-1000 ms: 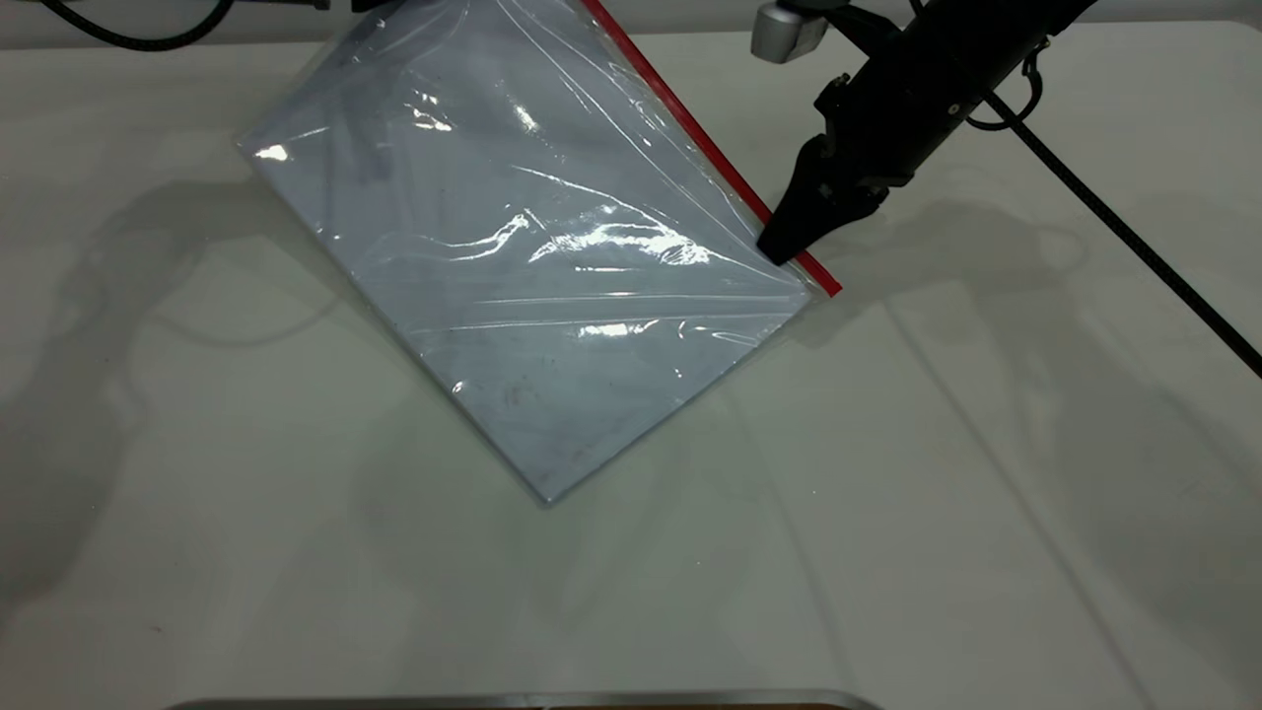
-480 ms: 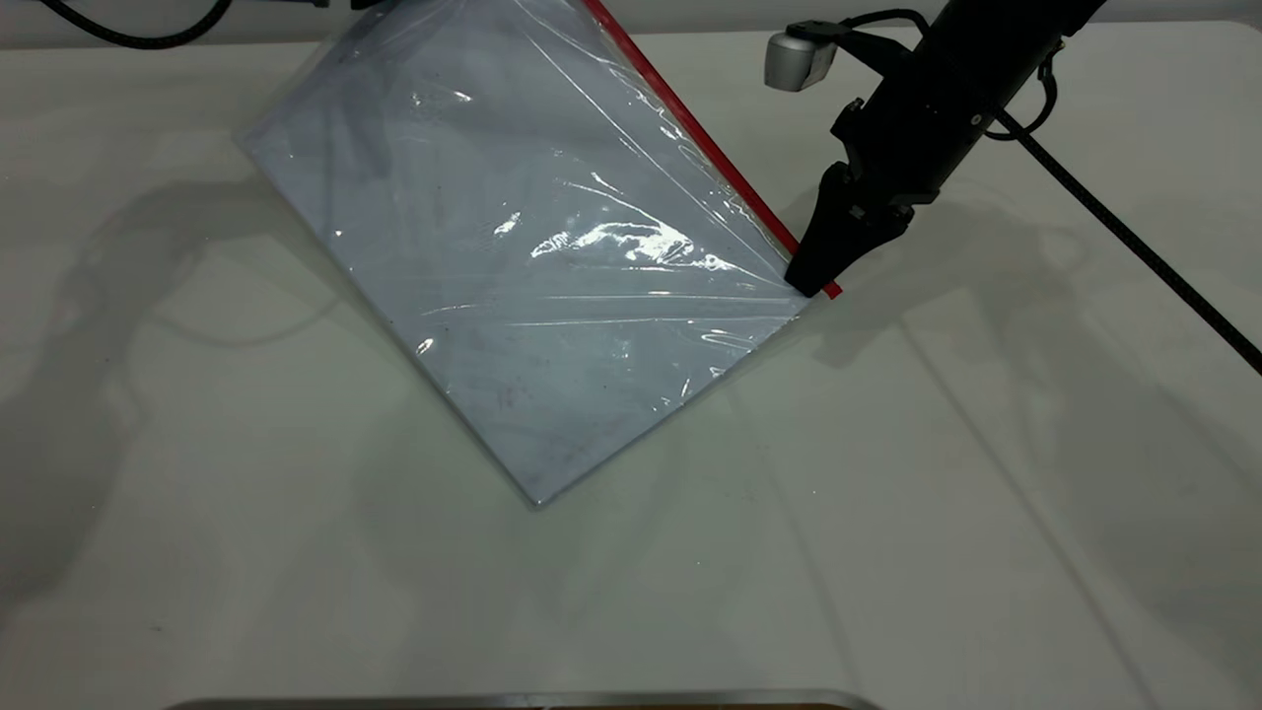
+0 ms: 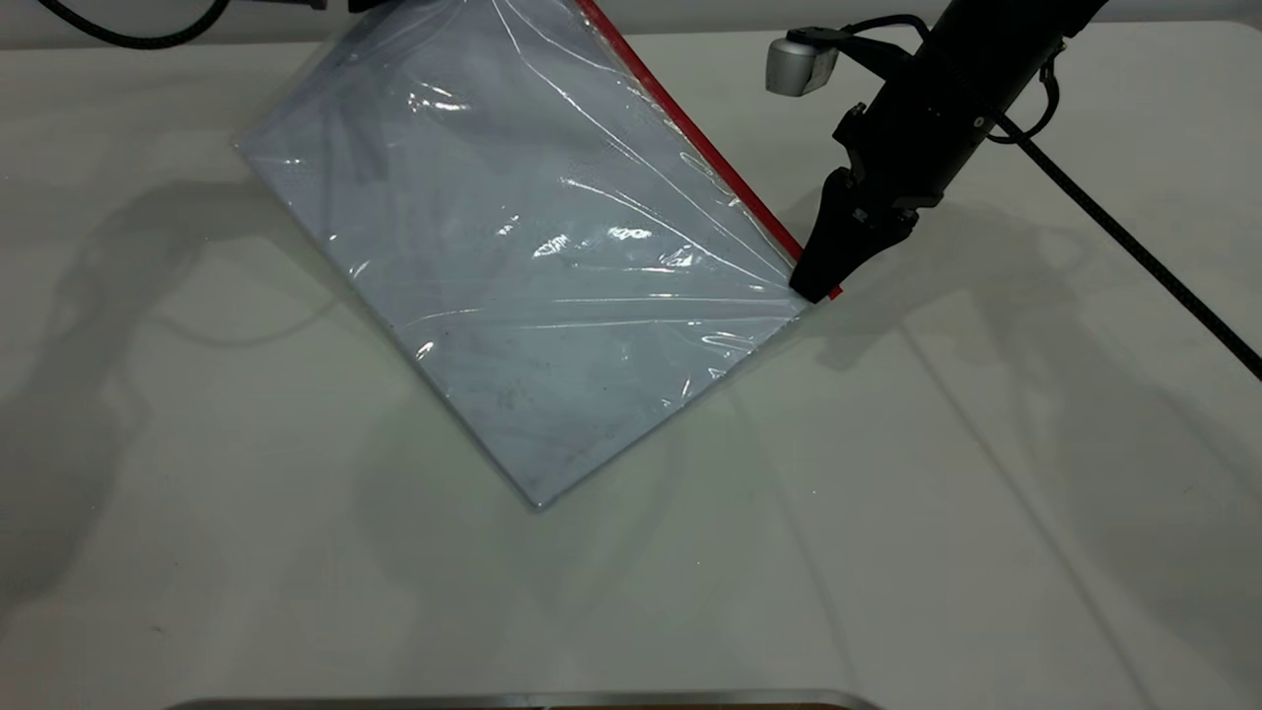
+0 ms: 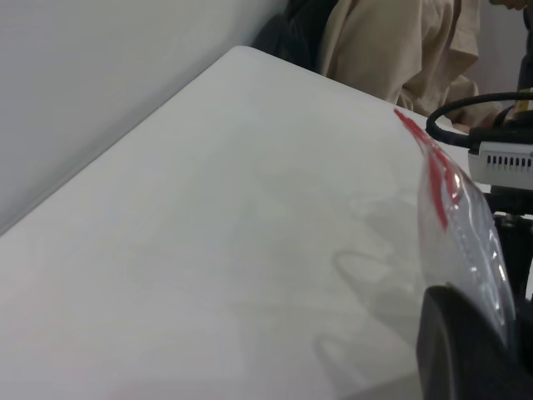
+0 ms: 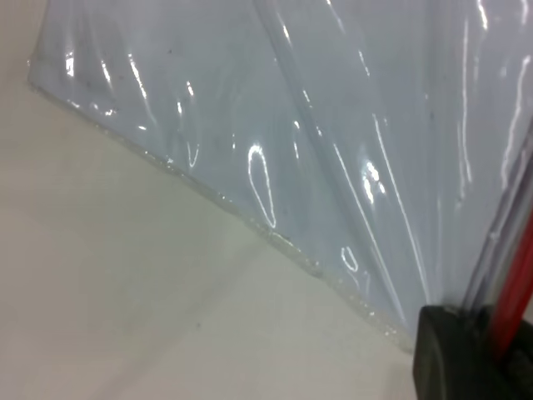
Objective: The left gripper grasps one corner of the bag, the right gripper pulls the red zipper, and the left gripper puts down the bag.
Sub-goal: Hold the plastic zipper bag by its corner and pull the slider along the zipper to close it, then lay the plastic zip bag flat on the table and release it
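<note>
The bag (image 3: 532, 266) is a clear bluish pouch, tilted, with its near corner resting on the white table (image 3: 296, 552) and its far corner raised out of the exterior view. The red zipper (image 3: 700, 148) runs along its right long edge. My right gripper (image 3: 813, 284) is shut on the zipper at its near end, by the bag's right corner. The right wrist view shows the red strip (image 5: 516, 292) passing between the dark fingers (image 5: 441, 358). My left gripper is outside the exterior view. Its dark finger (image 4: 462, 350) presses the bag's film (image 4: 475, 242) in the left wrist view.
A black cable (image 3: 1134, 247) trails from the right arm across the table's right side. A metal edge (image 3: 523, 700) lies along the table's front. A person in beige (image 4: 391, 42) sits beyond the right table edge.
My right gripper has slid along the red zipper toward the bag's near right corner. The film's creases have shifted slightly. The bag's near corner has stayed in place.
</note>
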